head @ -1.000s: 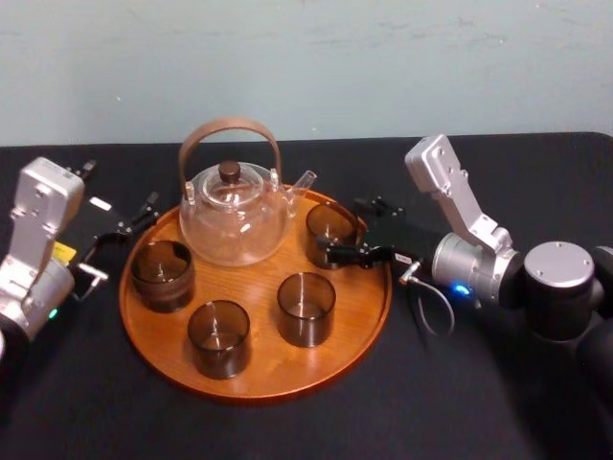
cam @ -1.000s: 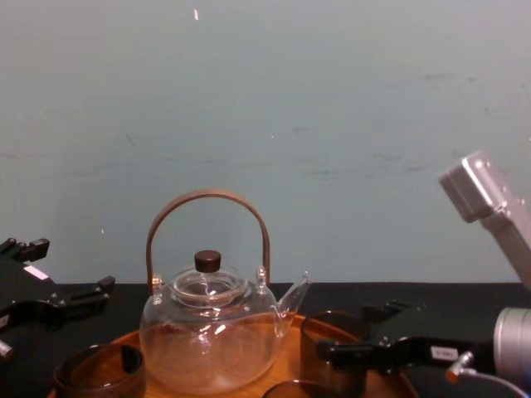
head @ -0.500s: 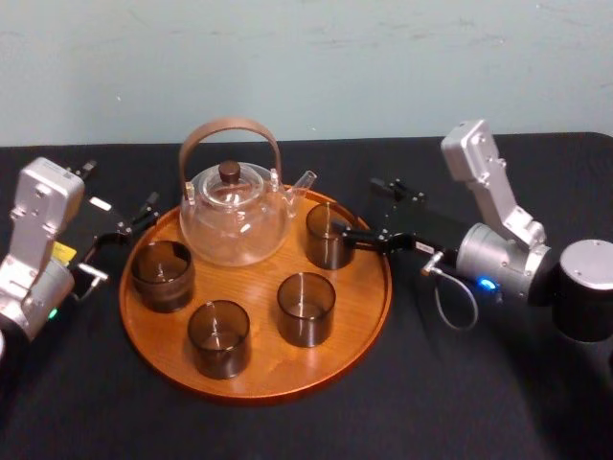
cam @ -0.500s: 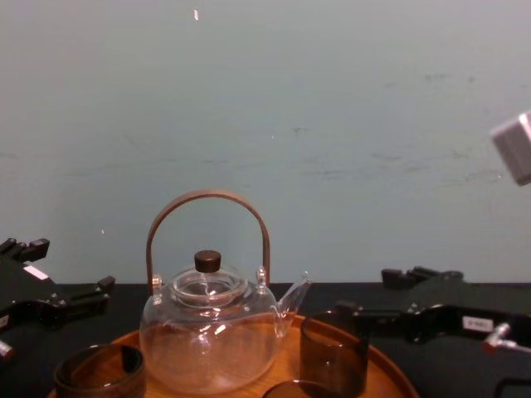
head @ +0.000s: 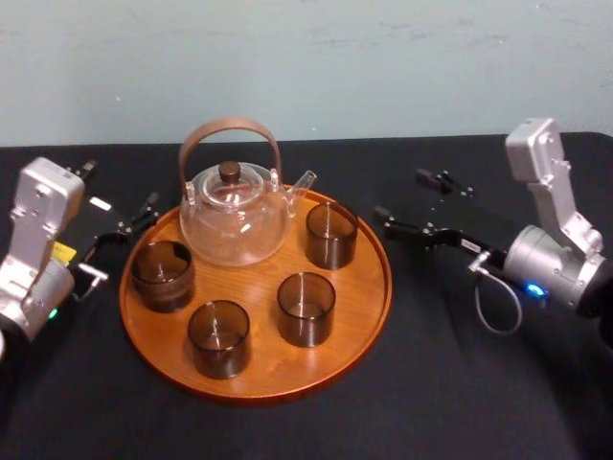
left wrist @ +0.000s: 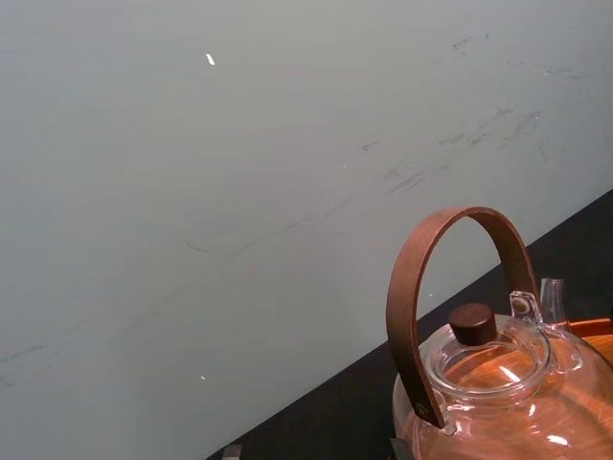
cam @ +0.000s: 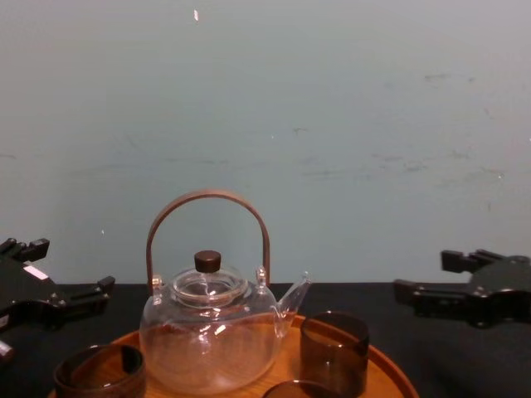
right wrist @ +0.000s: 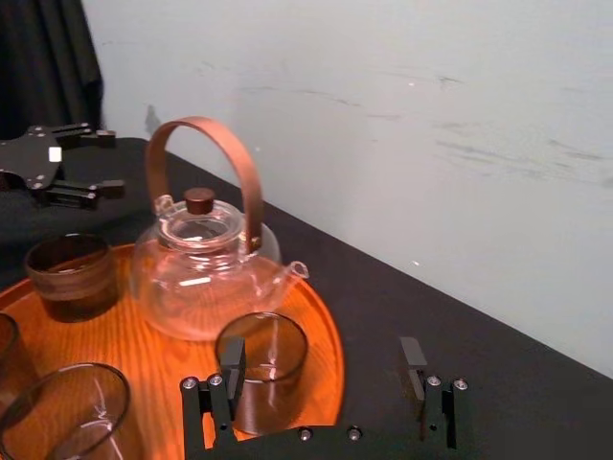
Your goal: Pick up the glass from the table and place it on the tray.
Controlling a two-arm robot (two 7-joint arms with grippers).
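Retreating right tool [head: 399, 194], spread wide, glass [head: 331, 234] left standing on tray [head: 254, 287]

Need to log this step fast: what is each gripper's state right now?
Left gripper: open, empty, left of the tray.
Right gripper: open, empty, just right of the tray.

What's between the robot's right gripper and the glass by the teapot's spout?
In the head view, just the tray and its raised rim, then a strip of bare black table, lie between the right gripper and that glass.
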